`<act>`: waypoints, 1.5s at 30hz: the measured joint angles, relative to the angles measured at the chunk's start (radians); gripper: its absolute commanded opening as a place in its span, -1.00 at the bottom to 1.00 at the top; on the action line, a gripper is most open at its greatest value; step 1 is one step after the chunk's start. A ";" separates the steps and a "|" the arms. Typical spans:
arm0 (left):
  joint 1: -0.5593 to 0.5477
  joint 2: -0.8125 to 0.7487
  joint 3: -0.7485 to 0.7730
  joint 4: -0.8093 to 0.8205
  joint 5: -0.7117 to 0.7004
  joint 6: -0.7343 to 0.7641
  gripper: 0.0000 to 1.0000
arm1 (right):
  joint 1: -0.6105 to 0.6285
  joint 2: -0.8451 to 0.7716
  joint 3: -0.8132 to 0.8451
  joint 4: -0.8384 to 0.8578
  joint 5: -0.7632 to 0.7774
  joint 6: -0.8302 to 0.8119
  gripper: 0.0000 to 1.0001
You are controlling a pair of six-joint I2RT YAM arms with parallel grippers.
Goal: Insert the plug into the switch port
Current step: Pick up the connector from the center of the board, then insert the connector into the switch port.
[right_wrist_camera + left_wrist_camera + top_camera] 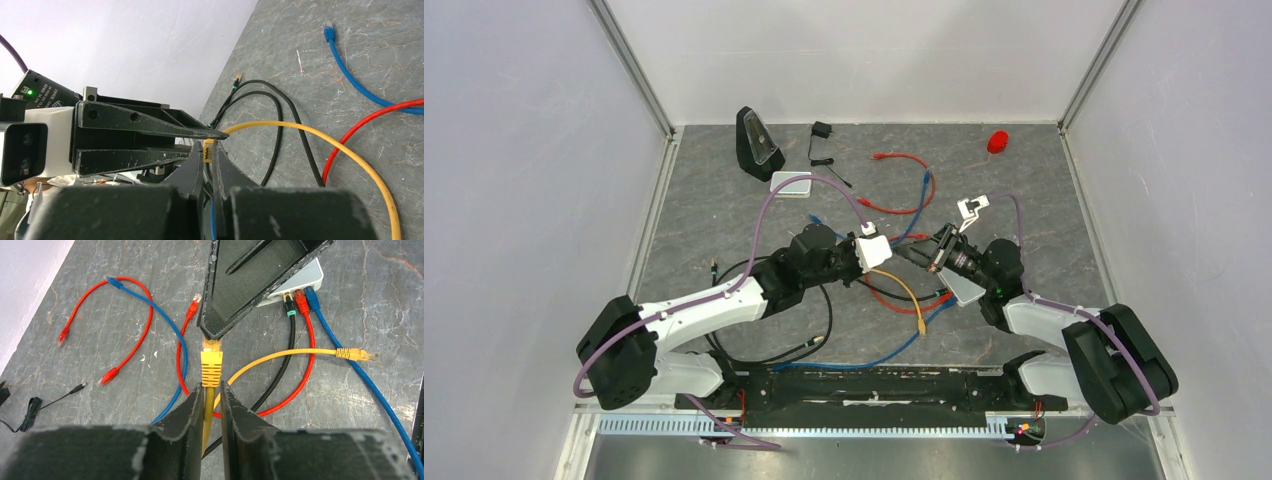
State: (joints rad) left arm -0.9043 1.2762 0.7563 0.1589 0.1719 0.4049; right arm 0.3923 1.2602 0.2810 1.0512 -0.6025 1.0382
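Overhead, my left gripper (900,256) and right gripper (922,252) meet tip to tip over the middle of the grey stone-patterned table (724,220). Left wrist: its jaws stand slightly apart astride the yellow cable (209,405), not pinching it, just behind the yellow-booted plug (211,365). The flat pale grey-white switch box (307,277) lies just beyond, with black, red and blue plugs (301,300) seated in its edge. Right wrist: the jaws are closed on the plug's tip. I judge the insertion is all still to do.

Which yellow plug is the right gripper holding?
The yellow plug pinched at its tip by the right gripper; the other yellow plug lies loose on the table.
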 measured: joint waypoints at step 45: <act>-0.024 0.491 0.312 -0.187 -0.338 -0.369 -0.96 | -0.494 -0.023 0.171 -0.872 -0.006 -0.778 0.23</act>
State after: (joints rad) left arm -0.9279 1.7668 1.0679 -0.0284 -0.1661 0.0364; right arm -0.1013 1.2373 0.4522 0.1795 -0.6086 0.2604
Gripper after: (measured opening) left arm 0.045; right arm 0.616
